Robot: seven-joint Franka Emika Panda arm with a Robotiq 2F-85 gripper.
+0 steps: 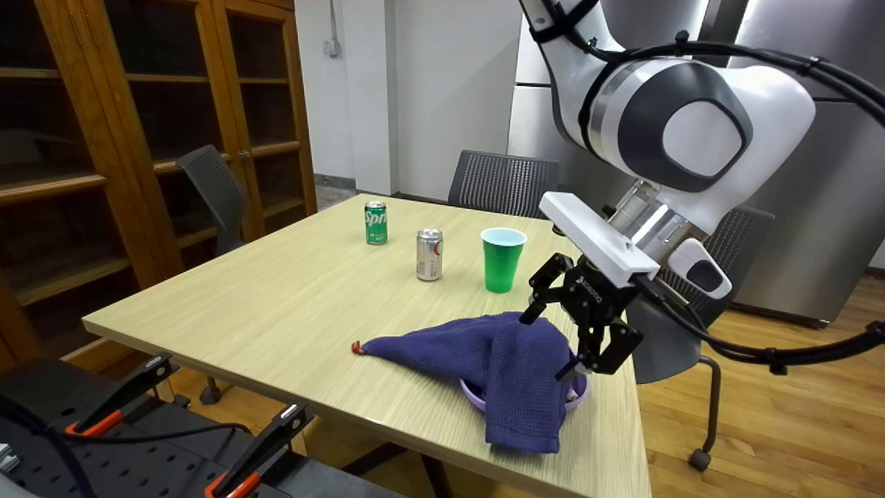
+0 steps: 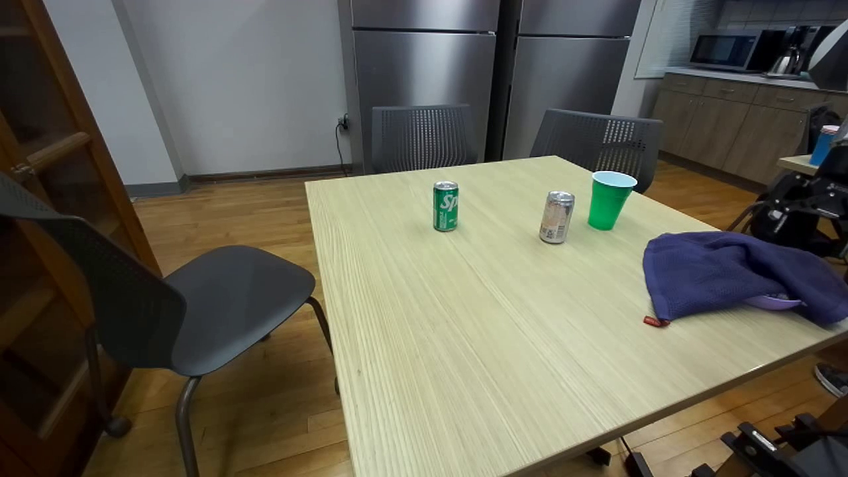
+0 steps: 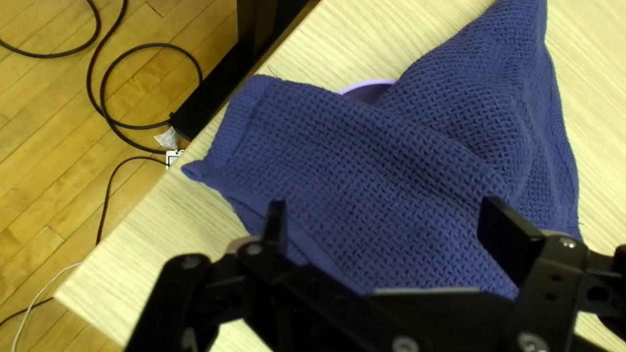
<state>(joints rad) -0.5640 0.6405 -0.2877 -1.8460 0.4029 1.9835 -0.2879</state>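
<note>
Find a dark blue towel draped over a lilac bowl near a corner of the worktop, with a small red object beside its pointed end. Note the jaws, spread wide right above the towel, too close to tell whether touching it. Farther across, see a green cup, a silver can and a green Sprite can, all standing upright.

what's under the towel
A purple bowl, its rim showing past the towel. Bits inside are too small to name; the rest is covered. A red thing sits at one corner.
</note>
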